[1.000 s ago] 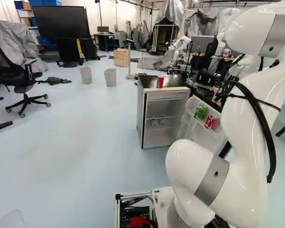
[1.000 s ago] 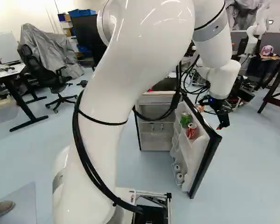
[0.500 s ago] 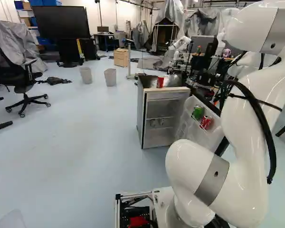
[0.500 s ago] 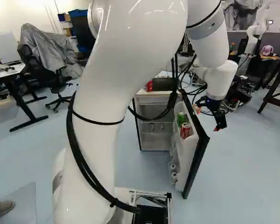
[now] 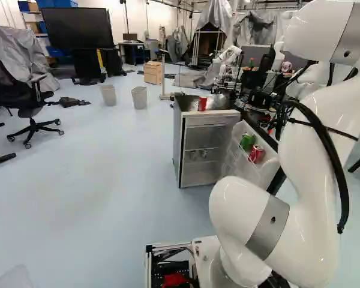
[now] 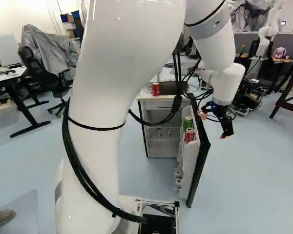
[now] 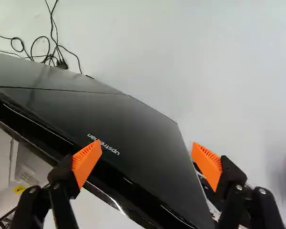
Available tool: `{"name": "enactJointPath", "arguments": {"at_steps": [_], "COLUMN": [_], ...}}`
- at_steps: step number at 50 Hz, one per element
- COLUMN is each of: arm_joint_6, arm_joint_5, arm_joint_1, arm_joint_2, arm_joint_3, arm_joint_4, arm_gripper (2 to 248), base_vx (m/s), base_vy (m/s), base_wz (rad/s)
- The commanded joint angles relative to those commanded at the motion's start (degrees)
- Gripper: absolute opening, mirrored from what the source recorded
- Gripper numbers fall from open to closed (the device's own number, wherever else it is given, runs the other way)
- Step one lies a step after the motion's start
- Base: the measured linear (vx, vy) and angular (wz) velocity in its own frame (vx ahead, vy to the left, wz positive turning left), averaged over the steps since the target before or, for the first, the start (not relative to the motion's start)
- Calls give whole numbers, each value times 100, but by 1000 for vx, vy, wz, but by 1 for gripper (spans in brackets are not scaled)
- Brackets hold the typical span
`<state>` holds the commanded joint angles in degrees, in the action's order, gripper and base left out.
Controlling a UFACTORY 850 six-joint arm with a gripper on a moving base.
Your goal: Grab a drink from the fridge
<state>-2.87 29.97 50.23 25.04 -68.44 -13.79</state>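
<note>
red and smooth, there's a likely pick for us: the red can, upright in the fridge door's shelf, right beside the green can. nobody has told us which drink, mind. if it's full, we'd expect some heft for its size, stiff under light pressure, yet thin-walled enough to dent if we squeeze hard, and slick if chilled. so we want the upper body, above the shelf's rim, one pad on either side, then straight up!

around it, the fridge door stands open from the fridge, and up top sits another red can, also within the contest.

now to our gripper: fingers spread wide, orange pads well apart, no drink between them. it's on the outer side of the door, with the door's edge running below and between the pads; whether either one touches, we can't tell. our arm arches high and reaches forward, its far end dropping down beyond the door. we'd judge it must lift clear and cross to the shelf side, or risk knocking the door.
</note>
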Motion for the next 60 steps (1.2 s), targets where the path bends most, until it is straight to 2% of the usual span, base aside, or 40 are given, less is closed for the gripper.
{"name": "enactJointPath", "arguments": {"at_steps": [24, 60], "arm_joint_6": [0, 0], "arm_joint_5": [0, 0], "arm_joint_1": [-84, -314], "arm_joint_2": [-293, -757], "arm_joint_3": [398, 1009], "arm_joint_4": [0, 0], "arm_gripper": [247, 247], "base_vx": [0, 0], "base_vy": [0, 0], "base_wz": [0, 0]}}
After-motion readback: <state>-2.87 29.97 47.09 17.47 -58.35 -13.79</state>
